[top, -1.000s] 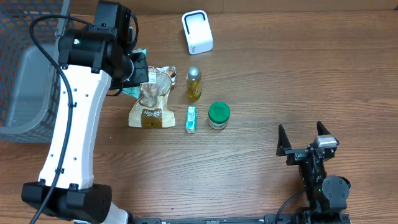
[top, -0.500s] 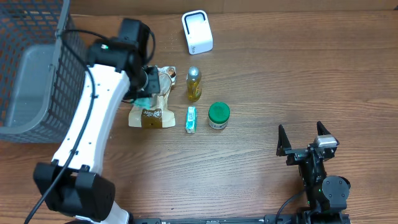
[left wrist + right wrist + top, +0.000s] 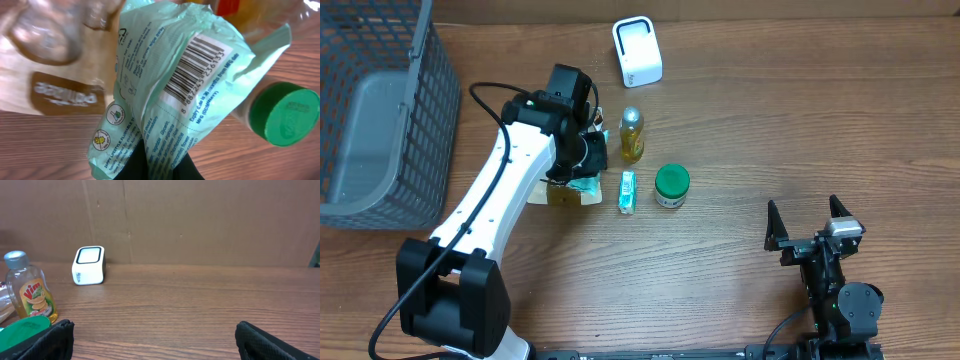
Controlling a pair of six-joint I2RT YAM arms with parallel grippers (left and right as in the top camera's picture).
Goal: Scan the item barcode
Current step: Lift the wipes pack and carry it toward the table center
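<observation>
Overhead first. The mint-green packet (image 3: 582,183) sits left of the green-lidded jar (image 3: 671,185), above the near end of the brown pouch (image 3: 560,190). Only a teal sliver shows there, under the left gripper (image 3: 585,160); its heading cannot be read from this view.

Left wrist view fills that in. The packet (image 3: 170,85) is crumpled, with its long axis running from the bottom edge up toward the top right. The barcode (image 3: 200,65) sits on the upper half, printed face toward the camera, bars slanting with the packet. The left gripper (image 3: 160,167) is pinched narrow on the packet's lower end, dark fingers meeting on the film. The jar (image 3: 285,115) lies just right of the packet, the pouch (image 3: 60,75) blurred behind it to the left.

The right gripper (image 3: 810,228) rests well apart from the jar, toward the near right of the table, jaws spread wide, holding nothing.

Right wrist view: right gripper (image 3: 155,340), both finger ends at the lower corners with bare wood between. The jar (image 3: 25,330) is at low left, the yellow bottle (image 3: 32,297) just beyond it, the white scanner (image 3: 89,265) well past the jar by the cardboard wall. The packet does not appear here.
</observation>
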